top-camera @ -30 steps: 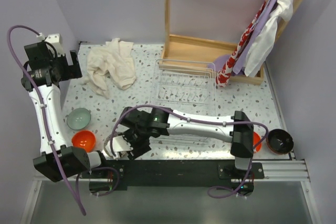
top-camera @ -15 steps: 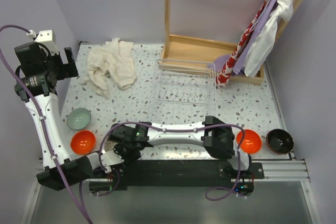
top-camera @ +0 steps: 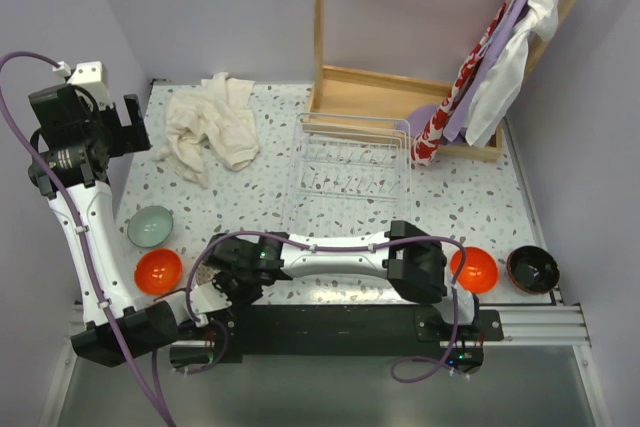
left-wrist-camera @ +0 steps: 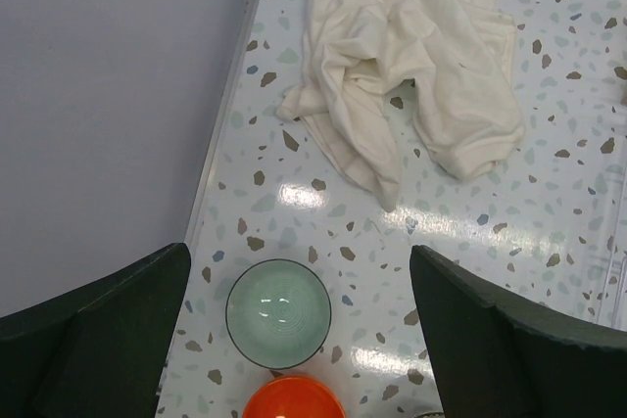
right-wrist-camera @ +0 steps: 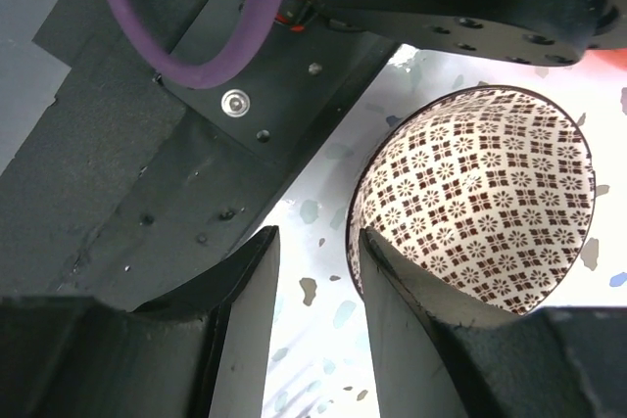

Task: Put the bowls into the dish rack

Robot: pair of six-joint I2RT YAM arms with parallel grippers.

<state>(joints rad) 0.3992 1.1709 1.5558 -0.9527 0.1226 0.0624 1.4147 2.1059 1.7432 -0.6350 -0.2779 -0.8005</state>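
At the near edge of the counter [top-camera: 470, 217], beside the black base plate [top-camera: 340, 325], the right arm lies stretched across toward the left. Its right claw [top-camera: 212, 292] is low over the patterned bowl [top-camera: 205, 274]. From above, only a sliver of this bowl shows past the wrist. The right wrist camera shows much more: the bowl's mouth is turned toward the lens, and its white inside is covered in small dark checks. It is round, so it has no long axis. The claw is partly open. One finger [right-wrist-camera: 397, 301] stands at the bowl's rim and the other is outside it, with bare counter between that finger and the rim. Neither finger has pinched the bowl.

Just beyond, on the left, sits the left orange bowl [top-camera: 159, 267], with the pale green bowl [top-camera: 150, 226] behind it. Both stand mouth up. On the right are the right orange bowl [top-camera: 473, 267] and the dark bowl [top-camera: 532, 269], which only the overhead camera shows.

Mid-counter stands the dish rack [top-camera: 350, 167], with its long side running front to back and no bowl in it.

Farther back on the left, the left claw [top-camera: 125, 127] hangs high with its fingers spread wide and nothing between them. Its camera looks down on the green and orange bowls and a crumpled white cloth [left-wrist-camera: 411, 75]. At the back stands a wooden frame [top-camera: 400, 87] with hanging cloths [top-camera: 500, 47].
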